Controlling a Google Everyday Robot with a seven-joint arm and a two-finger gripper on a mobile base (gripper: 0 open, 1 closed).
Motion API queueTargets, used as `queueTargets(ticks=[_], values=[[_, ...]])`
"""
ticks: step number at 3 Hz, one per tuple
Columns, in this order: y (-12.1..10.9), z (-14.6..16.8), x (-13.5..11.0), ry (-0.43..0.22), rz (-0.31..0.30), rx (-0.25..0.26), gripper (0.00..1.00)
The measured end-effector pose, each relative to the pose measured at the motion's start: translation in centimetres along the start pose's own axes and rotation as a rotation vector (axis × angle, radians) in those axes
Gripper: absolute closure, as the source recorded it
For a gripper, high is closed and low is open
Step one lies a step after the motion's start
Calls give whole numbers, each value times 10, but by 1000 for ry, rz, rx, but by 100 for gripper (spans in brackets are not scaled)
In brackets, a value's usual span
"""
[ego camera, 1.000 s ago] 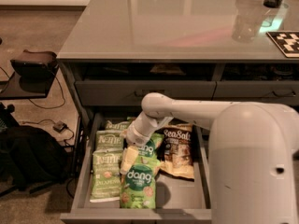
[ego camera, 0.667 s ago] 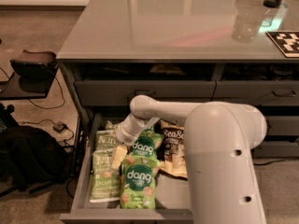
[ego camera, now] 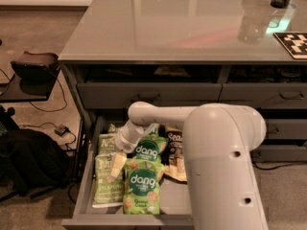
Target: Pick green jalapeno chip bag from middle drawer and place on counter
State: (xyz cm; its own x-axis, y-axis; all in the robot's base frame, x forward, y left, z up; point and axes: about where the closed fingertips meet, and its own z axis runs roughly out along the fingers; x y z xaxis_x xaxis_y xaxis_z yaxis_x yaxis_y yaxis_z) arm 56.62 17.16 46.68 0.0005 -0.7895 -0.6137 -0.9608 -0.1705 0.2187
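Shifted since the earlier frame: gripper (ego camera: 116, 163), now further left in the middle drawer (ego camera: 85, 181), off the dang bags (ego camera: 141, 190).
Gripper state: opening cannot be told; nothing visibly held.
Green jalapeno chip bag (ego camera: 106, 188): flat on the drawer floor, just below-left of the gripper.
Sea Salt bag (ego camera: 175, 152): right of it, apart.
Worktop (ego camera: 168, 28): above and behind.
Handling note: likely best to descend centred on the pale bag, clear of the adjoining dang bag, then lift straight up.
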Motion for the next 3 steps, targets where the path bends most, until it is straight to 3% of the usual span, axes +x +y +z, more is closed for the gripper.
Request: queueTargets(ticks=[2,3], values=[[-27,77,8,70,-21,41,0],[-40,104,32,70,40,74,0]])
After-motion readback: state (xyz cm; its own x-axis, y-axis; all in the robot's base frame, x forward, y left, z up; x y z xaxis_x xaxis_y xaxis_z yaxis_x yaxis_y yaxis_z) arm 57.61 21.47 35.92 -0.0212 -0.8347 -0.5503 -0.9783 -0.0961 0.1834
